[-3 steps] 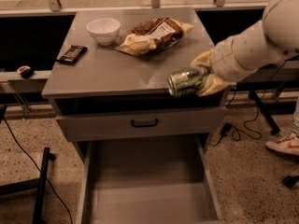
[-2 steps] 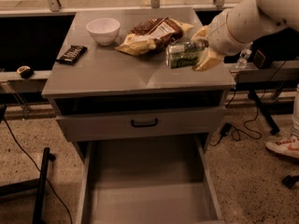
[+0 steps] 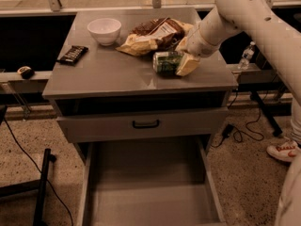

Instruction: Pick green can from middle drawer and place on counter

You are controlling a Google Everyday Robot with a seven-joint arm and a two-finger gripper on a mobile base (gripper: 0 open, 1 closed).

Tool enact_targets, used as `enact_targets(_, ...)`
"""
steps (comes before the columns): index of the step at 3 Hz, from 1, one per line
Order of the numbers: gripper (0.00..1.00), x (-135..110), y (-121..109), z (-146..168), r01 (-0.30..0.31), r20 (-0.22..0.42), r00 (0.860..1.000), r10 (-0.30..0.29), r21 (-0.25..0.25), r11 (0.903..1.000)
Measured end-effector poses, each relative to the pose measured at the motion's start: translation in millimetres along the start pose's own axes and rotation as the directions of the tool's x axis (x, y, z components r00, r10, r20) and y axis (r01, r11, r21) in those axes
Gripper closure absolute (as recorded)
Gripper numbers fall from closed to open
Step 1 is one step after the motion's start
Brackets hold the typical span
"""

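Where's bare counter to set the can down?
Widest free patch: counter front-left, bordered by black bar, white bowl, snack bag and front edge. Crowded at back right, where snack bag meets the gripper holding the green can.

One set of jaws above the tabletop (image 3: 108, 74) clamped on one can (image 3: 165, 62), one snack bag (image 3: 153, 34) just behind them, one bowl (image 3: 104, 30) well left, one bottle (image 3: 246, 55) right, one open drawer (image 3: 146, 192) below.
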State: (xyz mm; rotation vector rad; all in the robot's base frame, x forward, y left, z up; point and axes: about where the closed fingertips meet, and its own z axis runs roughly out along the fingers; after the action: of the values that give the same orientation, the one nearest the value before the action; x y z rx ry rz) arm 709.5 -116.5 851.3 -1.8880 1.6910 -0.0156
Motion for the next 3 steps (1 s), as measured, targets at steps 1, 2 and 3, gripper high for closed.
enact_targets(1, 0.82, -0.9, -2.3, 7.3, -0.003, 0.003, 1.0, 0.003, -0.024, 0.9997)
enact_targets(2, 0.59, -0.9, -2.3, 7.4, -0.003, 0.003, 1.0, 0.003, -0.024, 0.9997)
enact_targets(3, 0.36, -0.9, -2.3, 7.4, -0.003, 0.003, 1.0, 0.003, -0.024, 0.9997)
